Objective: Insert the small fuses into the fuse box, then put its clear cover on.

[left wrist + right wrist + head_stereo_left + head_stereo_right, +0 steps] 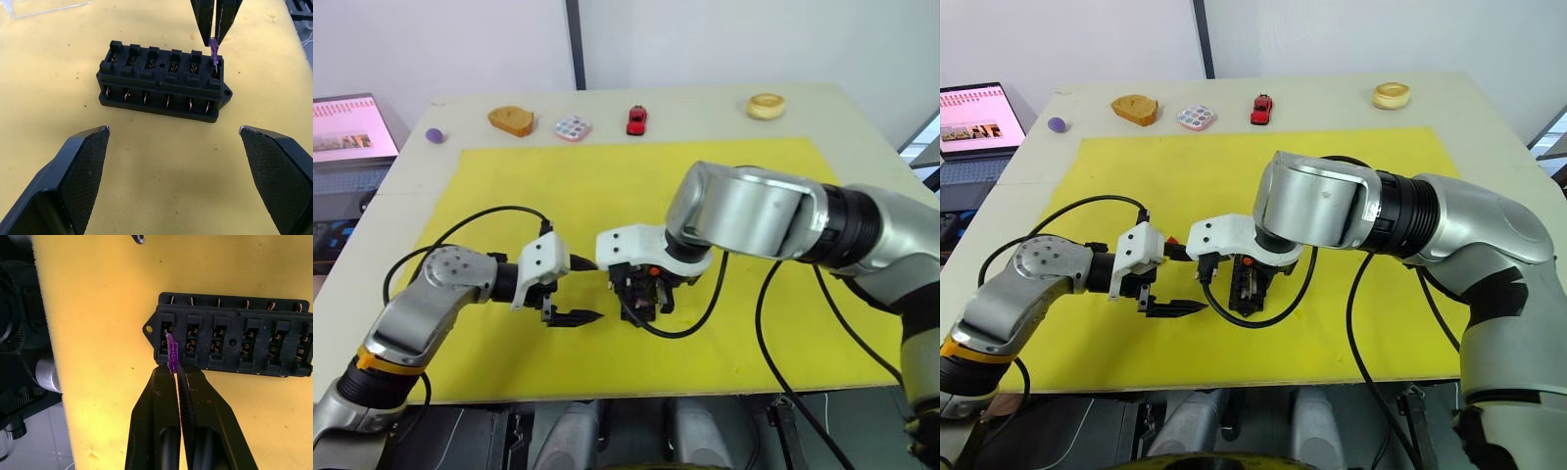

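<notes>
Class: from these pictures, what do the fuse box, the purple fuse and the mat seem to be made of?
Fuse box: likely matte black moulded plastic, with coppery metal contacts in its slots. Purple fuse: translucent, probably plastic. Mat: yellow, seemingly foam, with a dull, pitted surface.

I work in what looks like a lab or office room: a pale table (862, 127) topped with a yellow foam mat (607, 186), plain white walls (754, 39), and a laptop (974, 122) on a side desk.
</notes>
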Robot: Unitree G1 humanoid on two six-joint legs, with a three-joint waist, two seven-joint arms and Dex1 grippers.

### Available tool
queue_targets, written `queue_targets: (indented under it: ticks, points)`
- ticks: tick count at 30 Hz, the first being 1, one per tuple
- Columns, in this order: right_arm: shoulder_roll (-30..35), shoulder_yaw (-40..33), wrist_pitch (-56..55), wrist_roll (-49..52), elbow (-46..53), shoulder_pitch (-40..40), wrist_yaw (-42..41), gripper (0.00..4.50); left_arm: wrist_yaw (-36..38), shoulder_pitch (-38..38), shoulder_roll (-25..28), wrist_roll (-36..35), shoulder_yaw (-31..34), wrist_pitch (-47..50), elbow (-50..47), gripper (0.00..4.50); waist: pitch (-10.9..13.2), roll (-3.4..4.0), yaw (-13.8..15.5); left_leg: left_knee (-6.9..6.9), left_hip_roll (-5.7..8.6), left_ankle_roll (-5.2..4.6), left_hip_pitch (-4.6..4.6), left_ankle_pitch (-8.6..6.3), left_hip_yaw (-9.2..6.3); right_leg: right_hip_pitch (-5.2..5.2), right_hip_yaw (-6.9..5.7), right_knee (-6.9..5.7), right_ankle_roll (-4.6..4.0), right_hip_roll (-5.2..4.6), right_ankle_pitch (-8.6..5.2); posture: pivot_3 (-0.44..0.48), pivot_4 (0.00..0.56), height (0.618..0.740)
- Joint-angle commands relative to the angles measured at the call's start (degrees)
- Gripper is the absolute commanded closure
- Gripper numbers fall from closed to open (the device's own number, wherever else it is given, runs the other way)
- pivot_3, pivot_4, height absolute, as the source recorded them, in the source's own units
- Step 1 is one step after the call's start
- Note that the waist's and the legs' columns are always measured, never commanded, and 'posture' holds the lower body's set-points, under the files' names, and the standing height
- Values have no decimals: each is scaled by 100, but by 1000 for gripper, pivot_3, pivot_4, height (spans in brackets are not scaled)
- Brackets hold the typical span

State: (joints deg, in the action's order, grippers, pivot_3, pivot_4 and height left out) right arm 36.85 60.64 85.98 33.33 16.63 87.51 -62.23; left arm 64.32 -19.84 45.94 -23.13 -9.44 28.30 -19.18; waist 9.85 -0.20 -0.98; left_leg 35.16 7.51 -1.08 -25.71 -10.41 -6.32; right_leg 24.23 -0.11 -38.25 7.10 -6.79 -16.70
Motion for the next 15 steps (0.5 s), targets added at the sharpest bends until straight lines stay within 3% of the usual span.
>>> queue_targets:
  ticks: [1,15]
  points:
    - [-87,-46,89,-6,81,60,29,4500,-44,-42,4,-44,144,10,-119,44,0,0,0,0,0,0,0,0,0,0,0,0,0,0,0,0,150,740]
    - [-342,-52,652,227,125,38,423,4500,-179,89,-44,-42,126,3,-195,44,-1,0,0,1,0,0,2,0,0,-1,0,-2,0,0,0,0,150,740]
